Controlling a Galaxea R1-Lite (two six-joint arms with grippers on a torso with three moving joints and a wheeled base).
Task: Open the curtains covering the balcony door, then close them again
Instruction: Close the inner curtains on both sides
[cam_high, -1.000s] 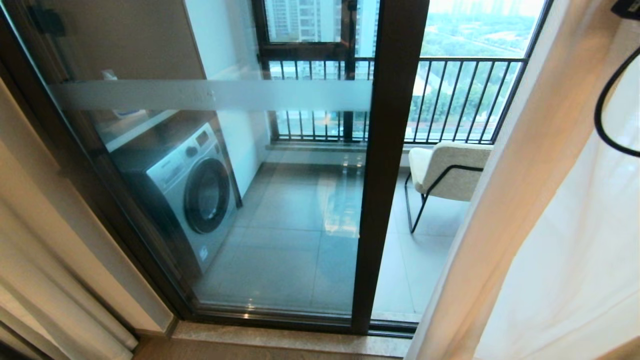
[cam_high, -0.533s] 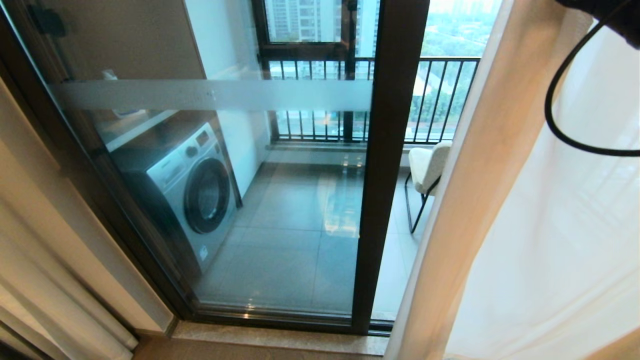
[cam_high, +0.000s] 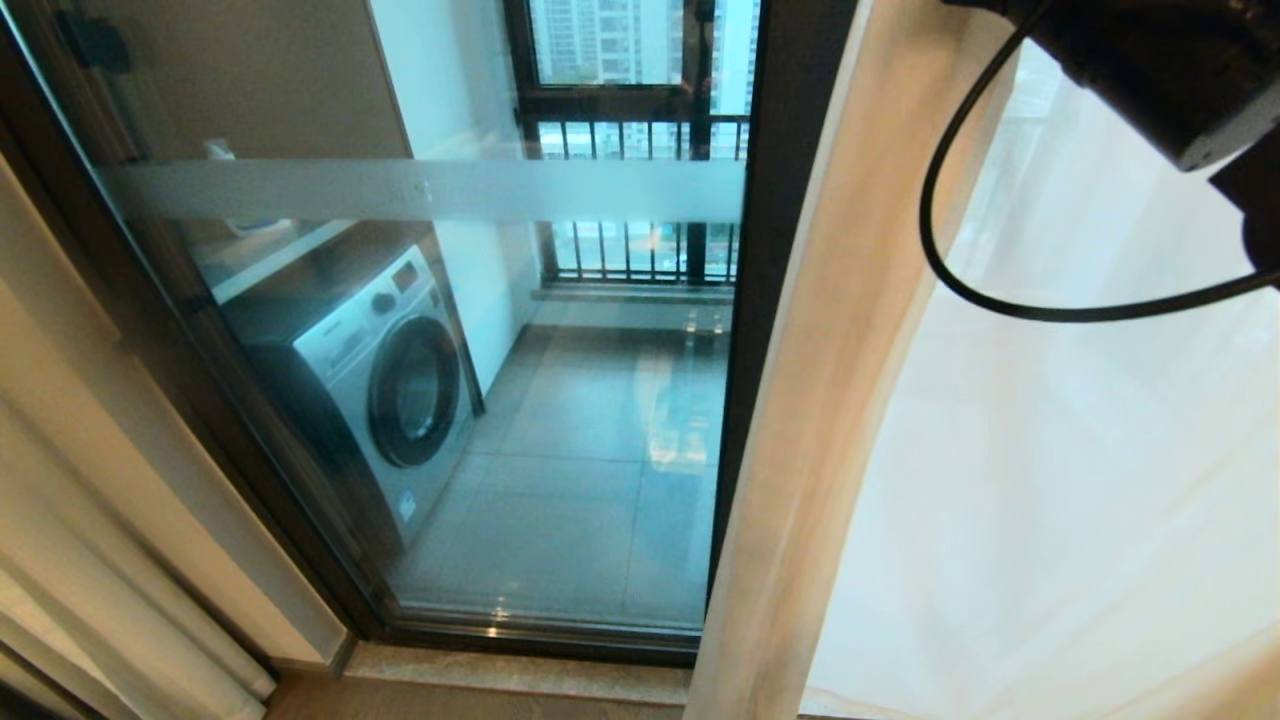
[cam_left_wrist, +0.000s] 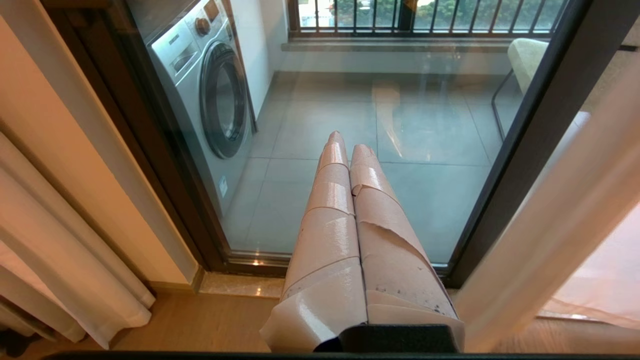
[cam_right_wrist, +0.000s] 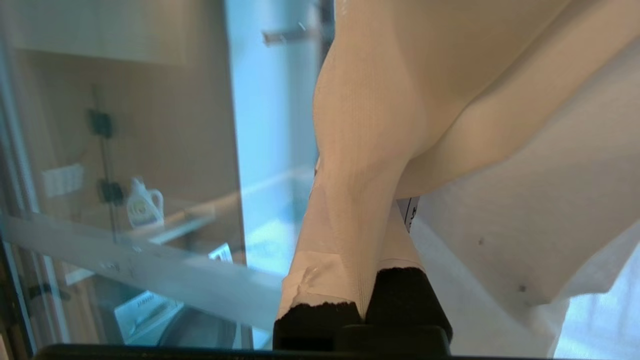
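The sheer white curtains (cam_high: 1000, 480) hang on the right and cover the right part of the balcony door (cam_high: 560, 450). Their hemmed edge (cam_high: 800, 400) lies over the dark middle frame post (cam_high: 785, 120). My right arm (cam_high: 1150, 70) shows at the top right of the head view with a black cable looping below it. The right gripper (cam_right_wrist: 370, 220) is shut on a fold of curtain fabric (cam_right_wrist: 360, 125), which runs up between its taped fingers. My left gripper (cam_left_wrist: 348, 142) is shut on nothing and points at the door's lower glass.
Behind the glass stand a washing machine (cam_high: 380, 370) on the left and a cream chair (cam_left_wrist: 525, 55) on the tiled balcony floor. A frosted band (cam_high: 420, 190) crosses the left pane. Heavier cream drapes (cam_high: 90, 580) hang bunched at the far left, by the wall.
The curtain's edge has travelled left across the door, hiding the chair and the right railing. My right arm has come further into the head view from the top right. The left arm stays still.
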